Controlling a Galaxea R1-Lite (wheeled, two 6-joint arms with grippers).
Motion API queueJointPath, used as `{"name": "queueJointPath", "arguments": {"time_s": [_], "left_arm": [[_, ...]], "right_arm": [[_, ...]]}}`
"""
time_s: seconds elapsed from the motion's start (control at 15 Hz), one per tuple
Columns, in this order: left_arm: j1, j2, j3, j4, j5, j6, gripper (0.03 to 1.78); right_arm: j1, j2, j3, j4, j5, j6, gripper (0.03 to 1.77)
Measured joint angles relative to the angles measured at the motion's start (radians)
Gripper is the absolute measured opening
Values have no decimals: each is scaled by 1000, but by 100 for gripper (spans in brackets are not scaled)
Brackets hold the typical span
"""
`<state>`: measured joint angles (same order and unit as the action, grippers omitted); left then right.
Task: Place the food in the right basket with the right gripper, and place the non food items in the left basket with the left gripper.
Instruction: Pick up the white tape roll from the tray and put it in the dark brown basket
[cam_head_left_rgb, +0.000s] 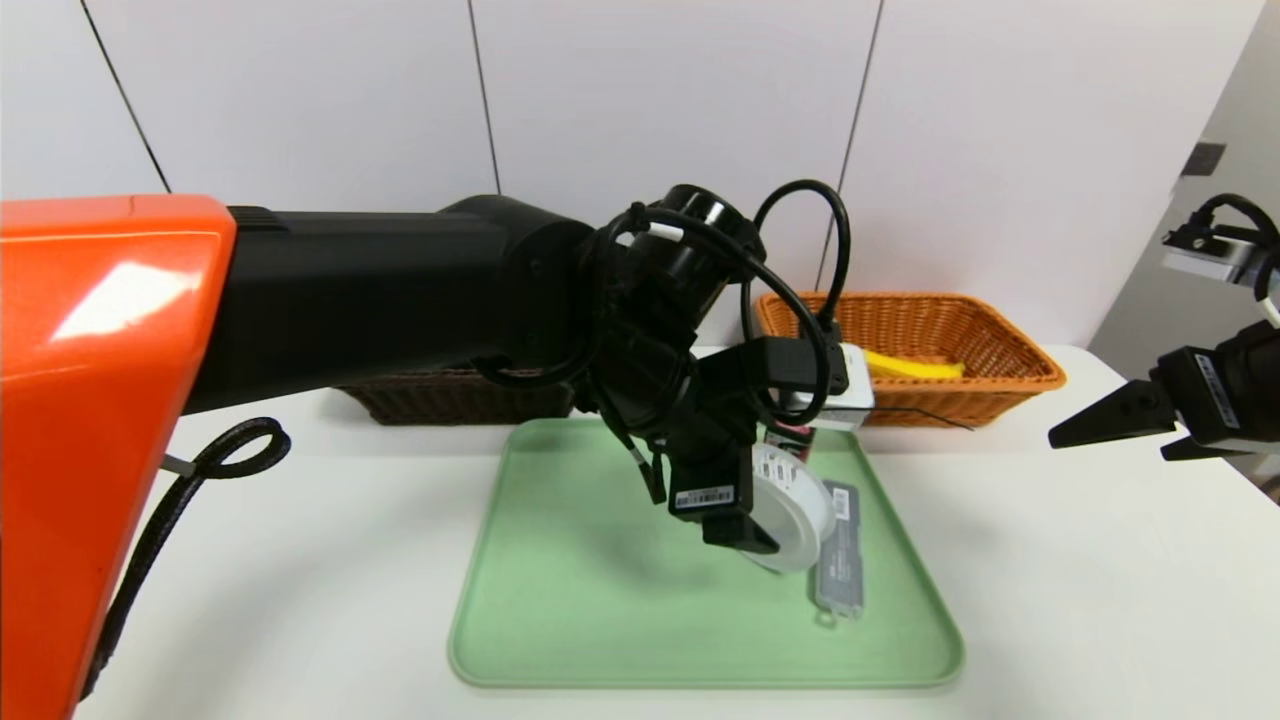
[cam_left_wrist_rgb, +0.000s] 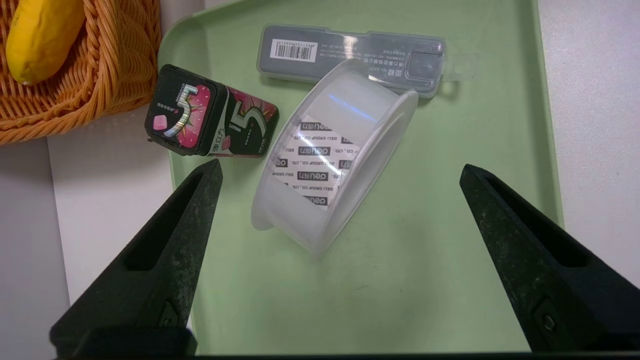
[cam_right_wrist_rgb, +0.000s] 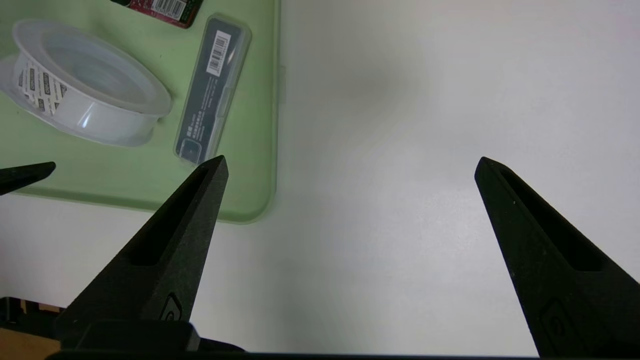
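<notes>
A clear tape roll (cam_left_wrist_rgb: 332, 160) (cam_head_left_rgb: 800, 505) leans on its edge on the green tray (cam_head_left_rgb: 600, 610), against a grey plastic case (cam_left_wrist_rgb: 350, 52) (cam_head_left_rgb: 838, 555). A black gum box (cam_left_wrist_rgb: 210, 122) lies at the tray's corner beside the orange right basket (cam_head_left_rgb: 1000, 370), which holds a yellow banana (cam_left_wrist_rgb: 40, 37). My left gripper (cam_left_wrist_rgb: 340, 172) hovers open over the tray, just short of the tape roll, nothing between its fingers. My right gripper (cam_right_wrist_rgb: 350, 167) hangs open over bare table to the right of the tray. The dark left basket (cam_head_left_rgb: 450, 395) is mostly hidden behind my left arm.
The white table (cam_head_left_rgb: 1050, 600) spreads around the tray. A wall stands close behind the baskets. My left arm (cam_head_left_rgb: 400, 290) crosses the view and hides much of the tray's far side.
</notes>
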<state>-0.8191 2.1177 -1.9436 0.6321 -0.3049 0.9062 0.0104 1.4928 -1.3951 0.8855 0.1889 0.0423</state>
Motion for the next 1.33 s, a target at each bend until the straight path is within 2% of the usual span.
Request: {"name": "queueJointPath", "arguments": {"time_s": [0.47, 1.33], "left_arm": [[3, 43, -2, -45, 0, 0, 169], [8, 82, -2, -48, 3, -3, 169]], "right_arm": [[0, 5, 41, -45, 1, 1, 170], [0, 5, 75, -53, 17, 0, 170]]}}
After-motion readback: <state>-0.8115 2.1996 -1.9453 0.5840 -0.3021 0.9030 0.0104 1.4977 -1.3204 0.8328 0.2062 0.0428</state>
